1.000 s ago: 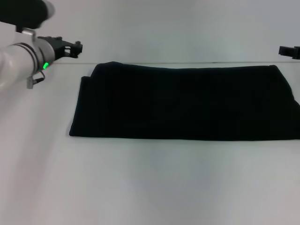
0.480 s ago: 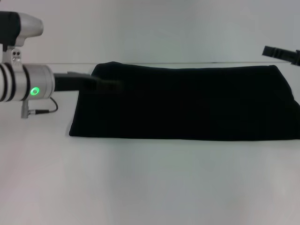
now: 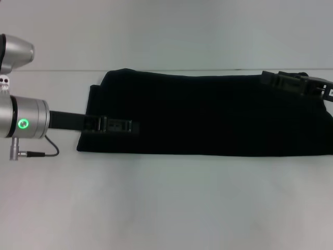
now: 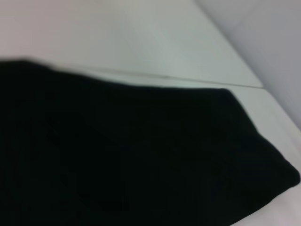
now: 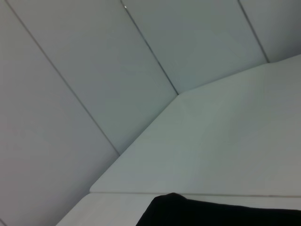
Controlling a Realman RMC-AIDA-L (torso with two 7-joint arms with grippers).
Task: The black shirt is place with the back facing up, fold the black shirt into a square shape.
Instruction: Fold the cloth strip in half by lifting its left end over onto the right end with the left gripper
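Observation:
The black shirt (image 3: 208, 114) lies flat on the white table as a long folded band, running from the left of centre to the right edge of the head view. My left gripper (image 3: 127, 126) reaches in low over the band's left end, close to its near edge. My right gripper (image 3: 266, 78) hangs over the band's far right part, near the back edge. Dark cloth (image 4: 131, 155) fills most of the left wrist view. In the right wrist view only a corner of the shirt (image 5: 211, 212) shows.
The white table (image 3: 166, 203) stretches wide in front of the shirt and to its left. A pale panelled wall (image 5: 141, 70) rises right behind the table's back edge (image 3: 62, 70). A thin cable (image 3: 39, 153) hangs under my left wrist.
My left arm has swung down from the back left corner onto the shirt's left end. The right gripper has come in from the right edge over the shirt's far right part.

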